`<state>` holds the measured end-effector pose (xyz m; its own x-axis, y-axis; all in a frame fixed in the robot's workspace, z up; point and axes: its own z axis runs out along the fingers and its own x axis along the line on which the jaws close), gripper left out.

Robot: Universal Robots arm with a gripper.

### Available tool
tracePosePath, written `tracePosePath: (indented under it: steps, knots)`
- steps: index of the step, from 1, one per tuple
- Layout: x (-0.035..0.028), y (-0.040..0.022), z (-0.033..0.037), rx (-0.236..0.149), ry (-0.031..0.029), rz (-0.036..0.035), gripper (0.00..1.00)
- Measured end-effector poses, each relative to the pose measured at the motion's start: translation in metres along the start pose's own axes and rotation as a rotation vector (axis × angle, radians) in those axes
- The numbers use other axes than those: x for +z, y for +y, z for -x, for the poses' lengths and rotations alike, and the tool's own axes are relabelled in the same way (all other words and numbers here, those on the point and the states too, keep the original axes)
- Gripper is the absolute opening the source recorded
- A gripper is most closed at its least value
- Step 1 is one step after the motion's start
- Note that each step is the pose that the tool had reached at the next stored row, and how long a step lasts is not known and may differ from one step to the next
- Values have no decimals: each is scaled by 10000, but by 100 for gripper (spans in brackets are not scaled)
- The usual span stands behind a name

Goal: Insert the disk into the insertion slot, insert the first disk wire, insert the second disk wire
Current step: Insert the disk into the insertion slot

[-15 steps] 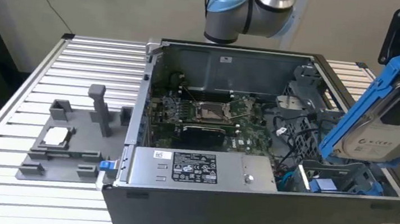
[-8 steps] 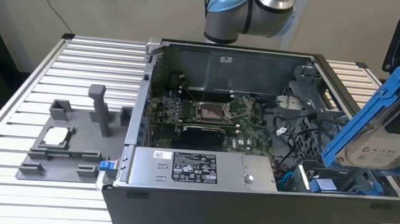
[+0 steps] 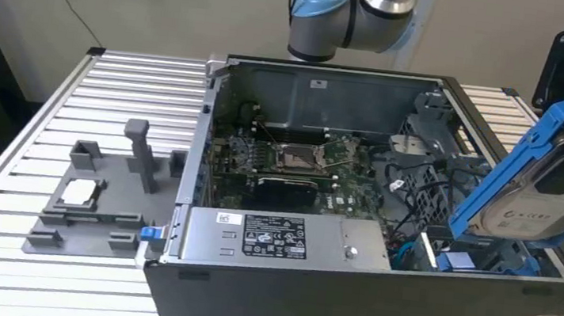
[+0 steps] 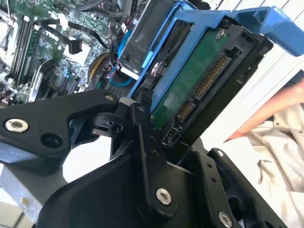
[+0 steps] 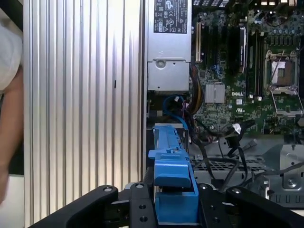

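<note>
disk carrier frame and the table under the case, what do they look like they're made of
The carrier frame on the disk looks like moulded plastic: bright blue, smooth, slightly glossy. The table seems to be bare metal, probably aluminium: pale silver, matt, in long ribbed slats.

This looks like a robotics lab or workshop. A ribbed aluminium table [image 3: 131, 85] fills the frame. An opened dark grey computer case [image 3: 350, 309] sits at centre, with a grey-and-blue jointed robot arm [image 3: 341, 17] at upper centre.
</note>
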<state>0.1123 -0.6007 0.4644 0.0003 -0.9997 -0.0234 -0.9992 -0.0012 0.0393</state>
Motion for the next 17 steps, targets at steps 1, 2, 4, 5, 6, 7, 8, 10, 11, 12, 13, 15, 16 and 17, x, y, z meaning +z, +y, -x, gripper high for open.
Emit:
tracePosePath:
  steps: [1,2,4,5,6,7,8,10,11,12,13,15,16,17]
  knots:
    - [7,0,0,-8,-24,-3,33]
    - [10,0,0,-16,-56,-3,33]
    - [19,0,0,-40,-170,-7,33]
    - [25,-1,0,-53,-234,-12,33]
    - [32,-1,-1,-68,-291,-21,33]
    - [38,-1,-1,-83,-340,-36,33]
    - [45,-1,-1,-99,-386,-63,33]
    - [64,-2,-1,-112,-452,-131,33]
    - [74,-3,-2,-116,-481,-158,33]
    - [91,-3,-1,-118,-501,-172,33]
    - [107,-1,2,-117,-503,-182,33]
    - [147,4,9,-118,-508,-201,33]
    - [164,5,13,-119,-512,-210,33]
    - [182,5,16,-121,-519,-218,33]
